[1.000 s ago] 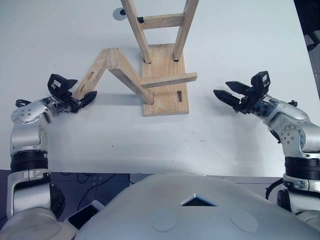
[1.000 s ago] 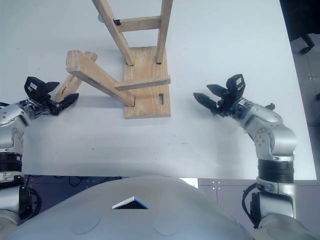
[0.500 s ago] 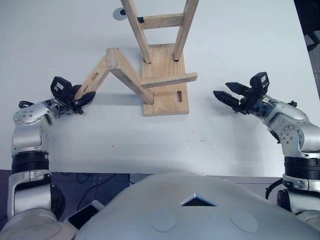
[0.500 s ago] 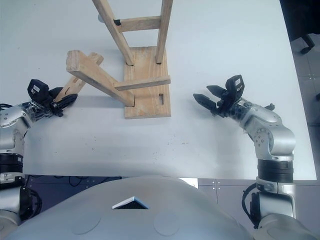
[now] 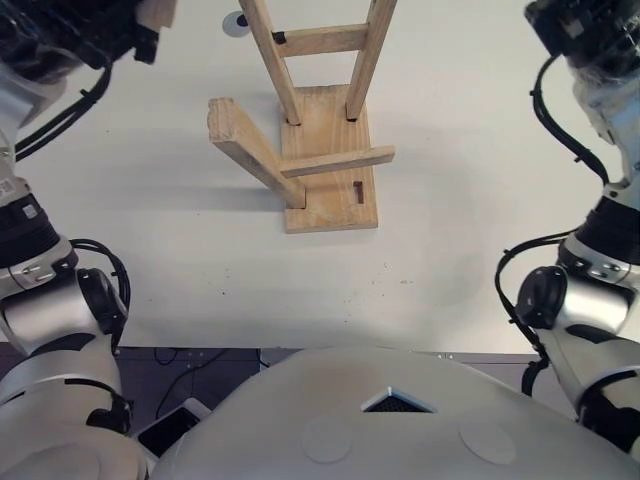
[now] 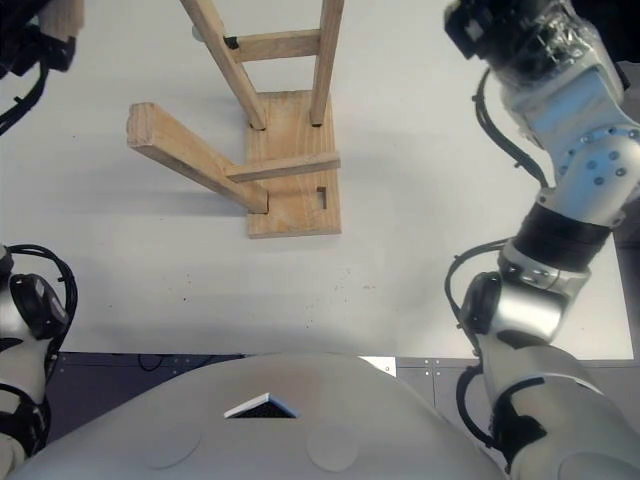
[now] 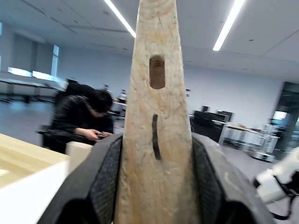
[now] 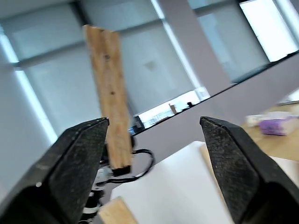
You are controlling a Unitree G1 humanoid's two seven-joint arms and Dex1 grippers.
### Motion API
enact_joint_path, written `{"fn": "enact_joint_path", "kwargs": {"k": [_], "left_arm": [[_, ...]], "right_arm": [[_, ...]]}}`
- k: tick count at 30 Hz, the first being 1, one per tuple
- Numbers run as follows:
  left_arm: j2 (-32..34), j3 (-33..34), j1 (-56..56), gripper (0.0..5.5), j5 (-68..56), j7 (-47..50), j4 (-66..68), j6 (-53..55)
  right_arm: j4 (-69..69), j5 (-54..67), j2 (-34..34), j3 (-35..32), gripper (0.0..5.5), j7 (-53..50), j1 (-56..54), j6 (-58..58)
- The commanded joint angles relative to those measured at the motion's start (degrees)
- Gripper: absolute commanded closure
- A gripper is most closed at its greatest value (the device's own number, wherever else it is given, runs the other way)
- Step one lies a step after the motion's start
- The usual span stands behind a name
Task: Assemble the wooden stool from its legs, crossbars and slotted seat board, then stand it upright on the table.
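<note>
A: What changed?
B: Plenty. Half a second back the left gripper sat low at the foot of the loose leg, which lay on the table. Now both arms are up high and the leg has gone up with it.
A: Meaning?
B: Pick-up done, I'd say. By my count it's the last leg. The free slot near the robot's end of the seat board looks like its target.
A: Left tool?
B: Pinching the leg, one finger pressed to each flank. The leg runs out past the tips, mortise hole showing.
A: Right?
B: Right gripper spread wide, fingers holding nothing, touching nothing.
A: Stool?
B: Seat board flat on the table. Two upright legs with a crossbar at the far end. Slanted leg leans off its left side, second crossbar runs from that leg rightward across the board. Not stood upright yet.
</note>
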Motion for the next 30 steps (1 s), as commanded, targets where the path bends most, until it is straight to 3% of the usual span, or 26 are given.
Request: {"fn": "enact_joint_path", "kwargs": {"k": [1,13,21,26,27,30], "left_arm": [[-0.6,-2.5,-0.8,3.5,-0.1,-1.2,-1.4,2.1],[-1.9,-5.5,-0.7,3.5,1.3,-3.7,-1.7,3.7],[-2.2,-6.6,-2.7,3.5,2.0,-4.6,0.3,4.2],[-2.0,-8.2,-5.5,3.5,4.4,-4.8,3.2,4.4],[-1.6,-8.6,-6.1,3.14,5.3,-5.3,4.3,4.4],[0.1,-9.5,-7.4,2.76,8.0,-8.0,7.5,4.3]], "right_arm": [[-4.0,4.5,2.7,2.7,1.92,-2.9,-2.2,0.8],[-1.5,4.0,8.6,10.7,1.92,-5.5,-5.3,-0.7],[-1.1,2.9,10.7,11.5,3.21,-6.3,-5.0,-2.4],[-1.4,-0.3,10.5,11.6,3.34,-4.9,-4.2,-3.7],[-1.5,-1.3,10.3,11.5,3.37,-4.4,-3.9,-4.3],[-2.1,-4.4,9.0,10.7,3.42,-2.9,-2.2,-6.3]]}}
